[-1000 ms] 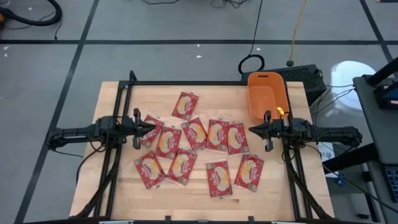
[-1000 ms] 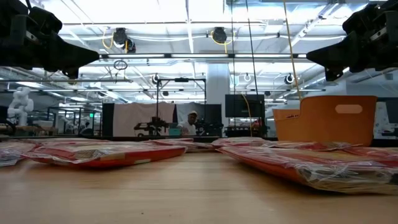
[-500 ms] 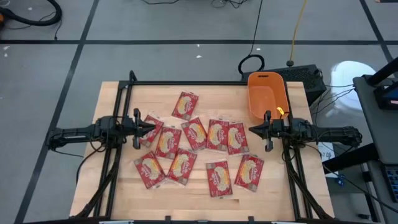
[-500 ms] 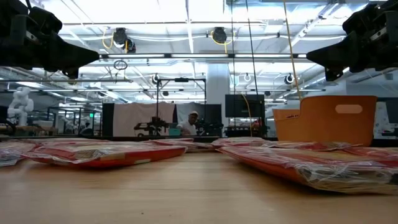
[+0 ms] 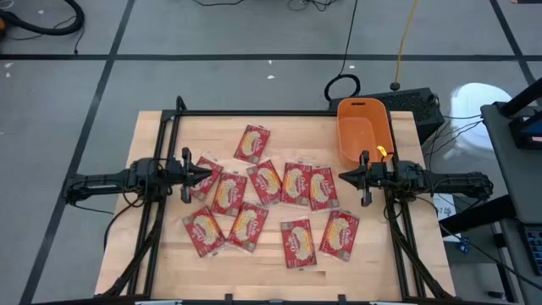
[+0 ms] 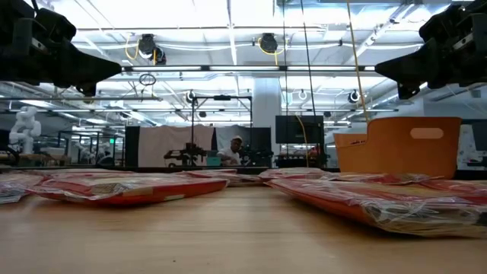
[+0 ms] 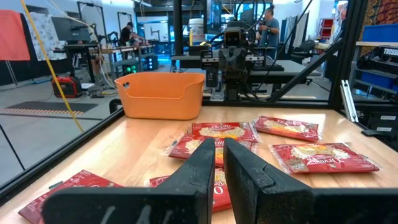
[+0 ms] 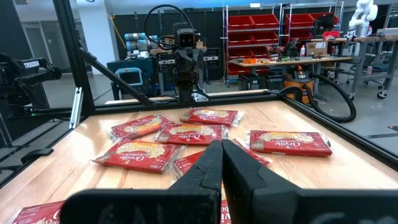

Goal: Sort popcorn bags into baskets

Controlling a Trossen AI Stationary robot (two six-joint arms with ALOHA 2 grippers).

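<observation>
We see a wooden table (image 5: 161,254) with red popcorn bags (image 5: 279,199) scattered flat across its middle. We count ten of them from above: one (image 5: 251,143) lies alone toward the far edge, a row of five crosses the centre, and four more lie along the near side. Several in the centre row overlap or touch at their edges.

The orange basket (image 5: 364,129) stands at the far right corner of the table, well apart from most of the bags. From above its inside looks bare, and we see no bag in it.

The left gripper (image 5: 208,172) hangs above the left end of the centre row, over the bag (image 5: 206,178) that lies there, pointing toward the middle of the table. In its wrist view its fingers (image 7: 200,167) stand nearly together with only a thin slit between them, and nothing sits in that slit.

The right gripper (image 5: 342,177) hangs at the right end of the same row, just beside the bag (image 5: 323,187) there and near the basket's near end, facing the left arm. Its fingers (image 8: 211,163) are pressed together and hold nothing.

From table height both arms show as dark shapes high above the bags, not touching them. In the room behind the table a person (image 6: 235,150) is visible.
</observation>
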